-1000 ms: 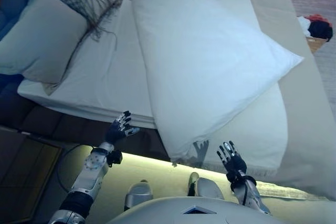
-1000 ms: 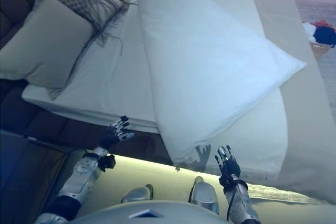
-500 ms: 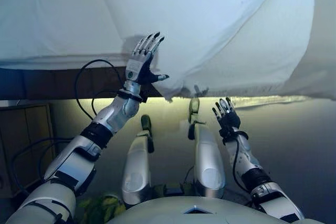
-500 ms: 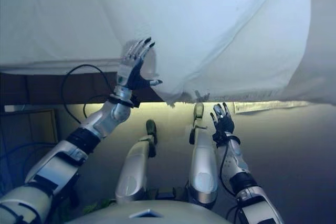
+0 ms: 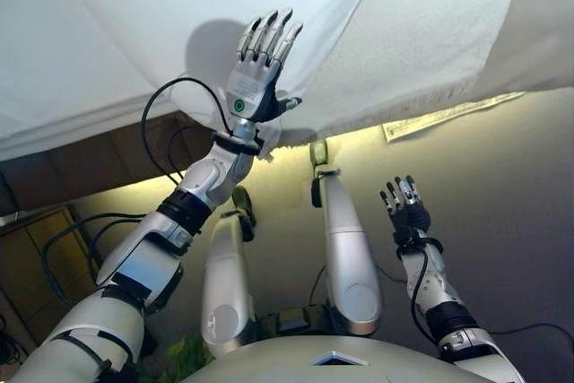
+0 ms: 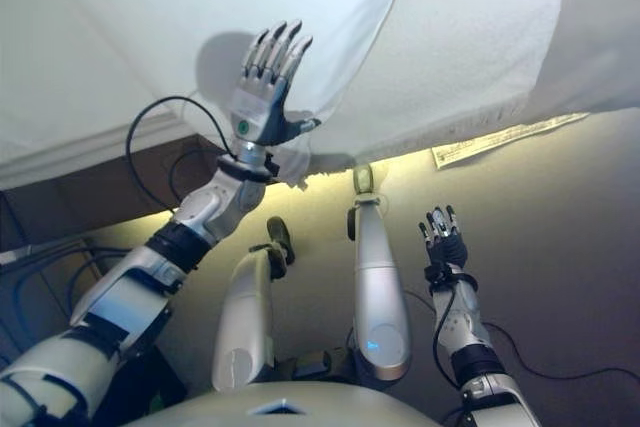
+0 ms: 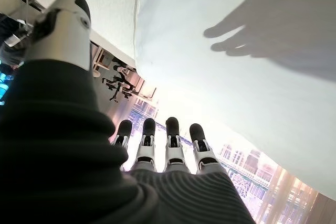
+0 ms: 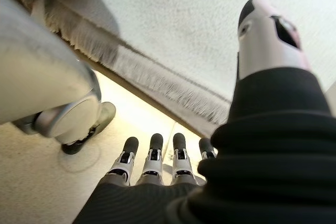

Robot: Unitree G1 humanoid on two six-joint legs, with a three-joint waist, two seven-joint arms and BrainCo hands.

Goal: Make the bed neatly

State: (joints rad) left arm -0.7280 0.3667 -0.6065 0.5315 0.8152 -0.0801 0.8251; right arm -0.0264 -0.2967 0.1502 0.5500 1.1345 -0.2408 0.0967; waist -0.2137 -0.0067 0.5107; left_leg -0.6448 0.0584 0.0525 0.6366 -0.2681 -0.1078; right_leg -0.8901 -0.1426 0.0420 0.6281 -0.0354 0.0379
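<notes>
A white duvet hangs over the bed's near edge, and its corner droops just below my left hand. My left hand is raised in front of the duvet's edge with its fingers straight and holds nothing. In the left wrist view its fingers are straight, short of the white cloth, on which they cast a shadow. A cream fringed blanket hangs to the right of the duvet. My right hand is open and empty, low over the floor below the blanket's fringe.
The dark bed base shows under the duvet at the left, with a lit strip along its foot. A wooden cabinet stands at the lower left. Beige floor lies at the right.
The camera has tilted down towards the bed's edge. My left hand has come down and moved right, up to the duvet's corner. My right hand stays low and open.
</notes>
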